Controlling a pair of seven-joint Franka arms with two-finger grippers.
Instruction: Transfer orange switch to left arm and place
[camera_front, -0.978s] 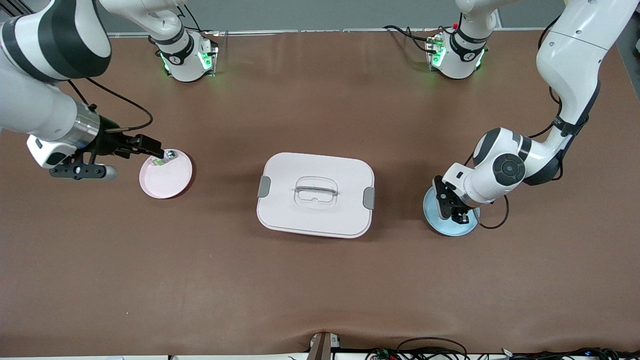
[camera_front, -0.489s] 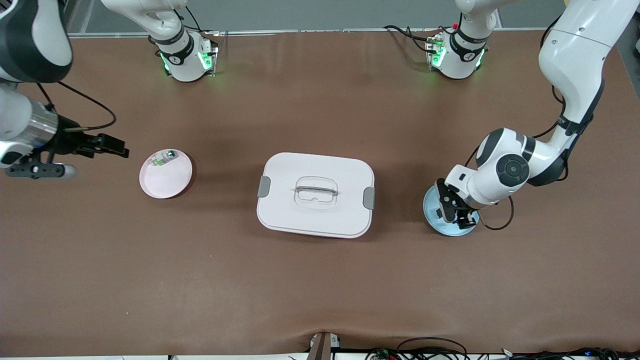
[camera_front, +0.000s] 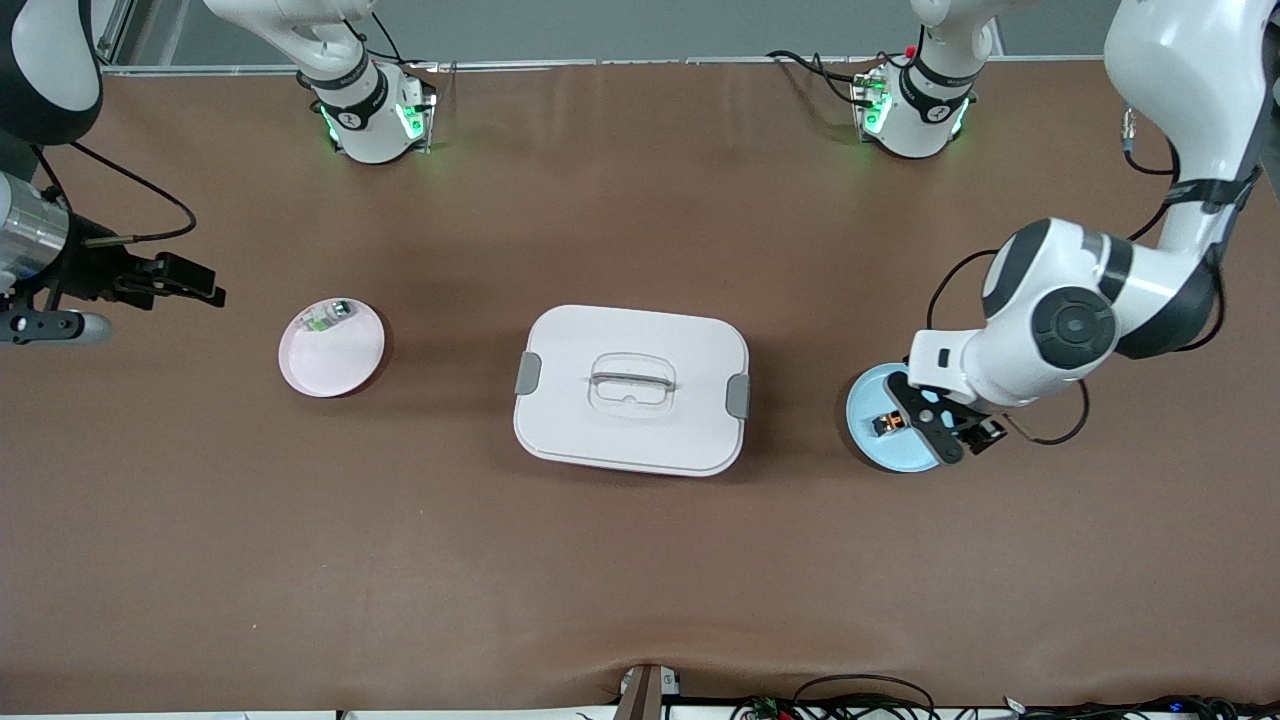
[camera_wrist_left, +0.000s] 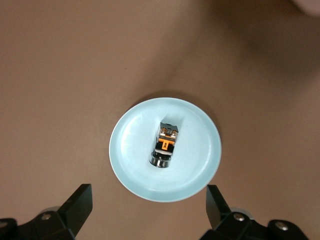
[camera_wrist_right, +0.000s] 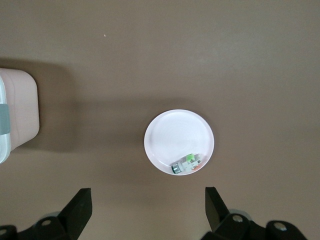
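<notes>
Presently, in the front view, the orange switch (camera_front: 886, 424) lies on the blue plate (camera_front: 868, 432) toward the left arm's end of the table, its detail too small to give an axis. The left gripper (camera_front: 948, 432) is over that plate, fingers spread, holding nothing. The box (camera_front: 631, 389) sits mid-table between the blue plate and the pink plate (camera_front: 331, 348), well apart from both. A green-and-silver component (camera_front: 325, 318) rests on the pink plate, at the rim farther from the front camera. The right gripper (camera_front: 200, 283) is over bare table off the pink plate's edge, toward the right arm's end, jaws parted and empty.

Left wrist view: the switch (camera_wrist_left: 165, 144) lies flat near the plate's (camera_wrist_left: 200, 165) centre, touching neither finger (camera_wrist_left: 80, 202). Its long axis runs from a silver rounded end to a squarer black end (orange part between them), the silver end pointing toward the gripper. Fingers stand wide, either side of the plate.

Right wrist view: the pink plate (camera_wrist_right: 175, 130) carries the green component (camera_wrist_right: 187, 163) at its rim; a corner of the box (camera_wrist_right: 17, 115) shows. Fingers (camera_wrist_right: 80, 205) stand wide apart, gripping nothing.
</notes>
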